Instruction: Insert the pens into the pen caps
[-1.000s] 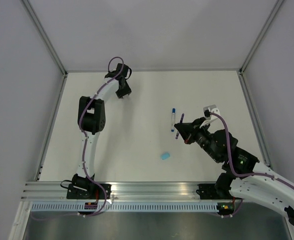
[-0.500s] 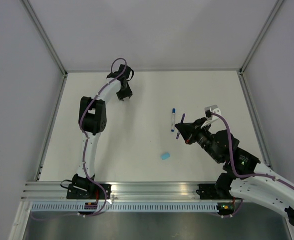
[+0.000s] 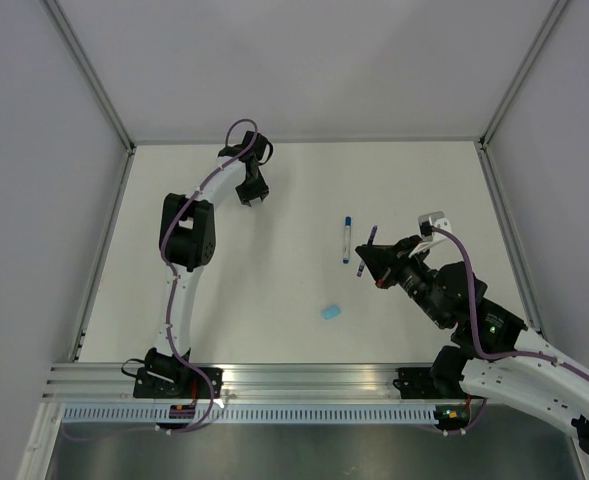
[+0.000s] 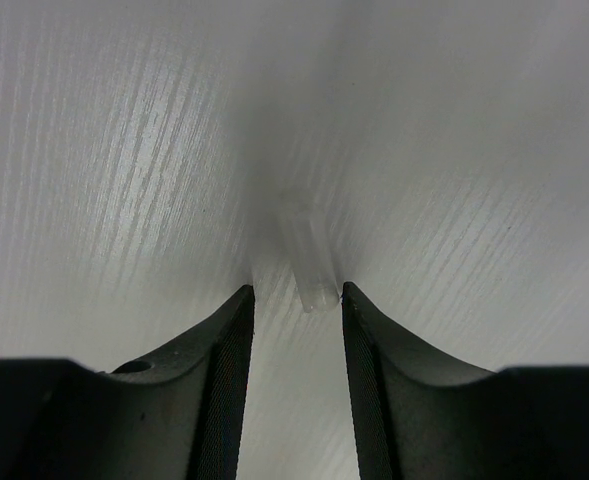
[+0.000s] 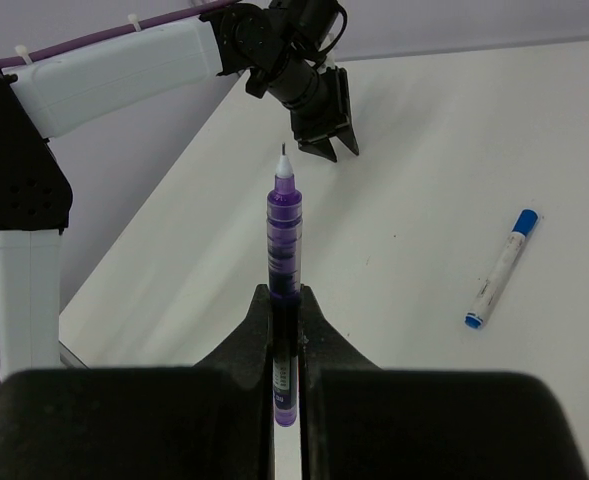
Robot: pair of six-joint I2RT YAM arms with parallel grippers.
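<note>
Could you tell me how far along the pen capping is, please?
Nothing capped yet. In hand: the right gripper grips the purple pen, tip bare; the left gripper straddles a clear cap, jaws open. Left: joining them.

Counted two pens, a purple pen (image 5: 284, 250) and a blue-and-white pen (image 3: 347, 238), one loose pen cap, a pale translucent one, and a small light-blue block, plus two arms with two grippers, the left gripper (image 3: 248, 192) and the right gripper (image 3: 366, 262).
</note>
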